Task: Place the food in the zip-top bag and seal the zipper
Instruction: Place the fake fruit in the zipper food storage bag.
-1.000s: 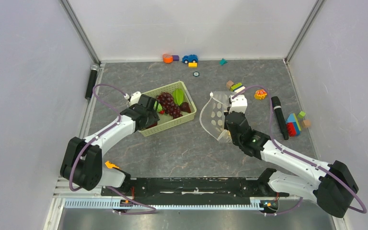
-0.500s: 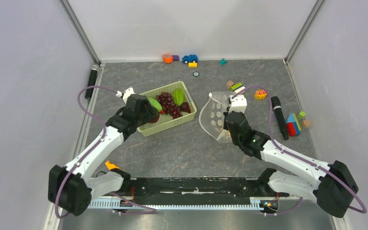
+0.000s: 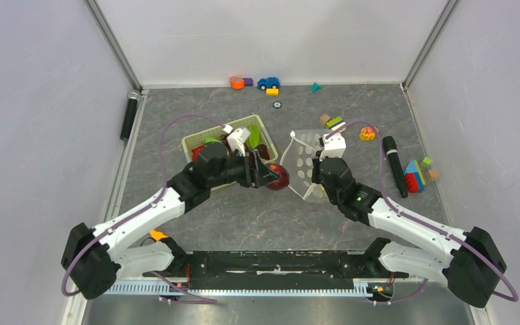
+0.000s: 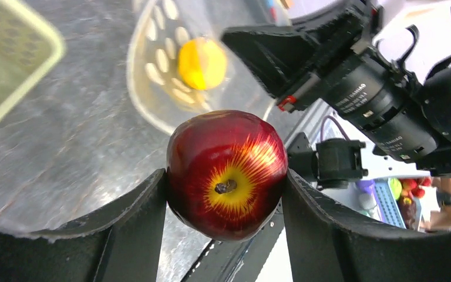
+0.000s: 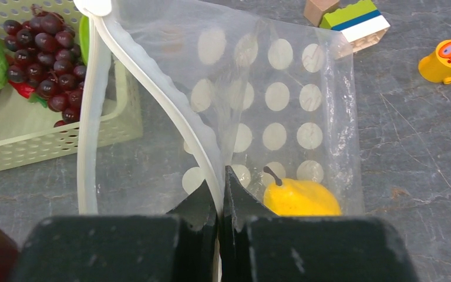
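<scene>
From above, the left gripper (image 3: pixel 269 176) clasps a red toy apple (image 3: pixel 279 181) just beside the mouth of the dotted zip-top bag (image 3: pixel 302 161). The right gripper (image 3: pixel 315 177) holds the bag up by its edge, with the pale green basket (image 3: pixel 196 137) to the left. The left wrist view shows the apple wedged between both fingers above the table (image 4: pixel 53 153), with the bag's opening beyond and a yellow pear (image 4: pixel 201 63) inside. In the right wrist view, the jaws are pinched tight on the zipper (image 5: pixel 152 94), and grapes (image 5: pixel 41 53) sit in the basket.
</scene>
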`<state>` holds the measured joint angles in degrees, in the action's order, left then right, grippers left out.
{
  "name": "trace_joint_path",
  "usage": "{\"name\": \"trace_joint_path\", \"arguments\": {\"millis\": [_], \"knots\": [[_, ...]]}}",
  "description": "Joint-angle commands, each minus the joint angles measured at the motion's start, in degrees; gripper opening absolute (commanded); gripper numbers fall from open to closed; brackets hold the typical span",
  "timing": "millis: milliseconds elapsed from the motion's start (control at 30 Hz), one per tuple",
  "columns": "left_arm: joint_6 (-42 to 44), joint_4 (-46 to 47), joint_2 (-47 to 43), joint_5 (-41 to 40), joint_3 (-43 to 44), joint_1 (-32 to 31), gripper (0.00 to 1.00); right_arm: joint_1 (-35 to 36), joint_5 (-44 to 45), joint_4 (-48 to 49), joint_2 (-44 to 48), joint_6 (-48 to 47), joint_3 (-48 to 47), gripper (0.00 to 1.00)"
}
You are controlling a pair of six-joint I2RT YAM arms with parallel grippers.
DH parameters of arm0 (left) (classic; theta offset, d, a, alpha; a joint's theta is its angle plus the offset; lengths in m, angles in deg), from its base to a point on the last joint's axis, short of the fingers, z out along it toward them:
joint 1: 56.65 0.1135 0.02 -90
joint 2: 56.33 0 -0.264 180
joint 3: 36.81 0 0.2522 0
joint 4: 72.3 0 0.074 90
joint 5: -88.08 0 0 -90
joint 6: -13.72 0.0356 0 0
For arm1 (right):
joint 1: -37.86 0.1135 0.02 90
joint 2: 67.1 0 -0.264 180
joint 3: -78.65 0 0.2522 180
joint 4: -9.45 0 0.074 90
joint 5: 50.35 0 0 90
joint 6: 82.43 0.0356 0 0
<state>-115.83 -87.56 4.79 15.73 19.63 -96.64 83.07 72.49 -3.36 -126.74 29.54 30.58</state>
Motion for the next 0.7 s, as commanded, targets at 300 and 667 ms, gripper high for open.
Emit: {"name": "trace_joint_path", "arguments": {"millis": [300,667], "knots": [[3.78,6.5,13.73,-4.59,10.3,-6.68,0.17,-0.02,-9.52,4.57,5.0,-2.43,0.31,0.06],[3.72,4.8,18.82,-6.93,14.24,-7.74,0.36,-0.03,-17.08,8.82,8.87,-3.19,3.0,0.07]]}}
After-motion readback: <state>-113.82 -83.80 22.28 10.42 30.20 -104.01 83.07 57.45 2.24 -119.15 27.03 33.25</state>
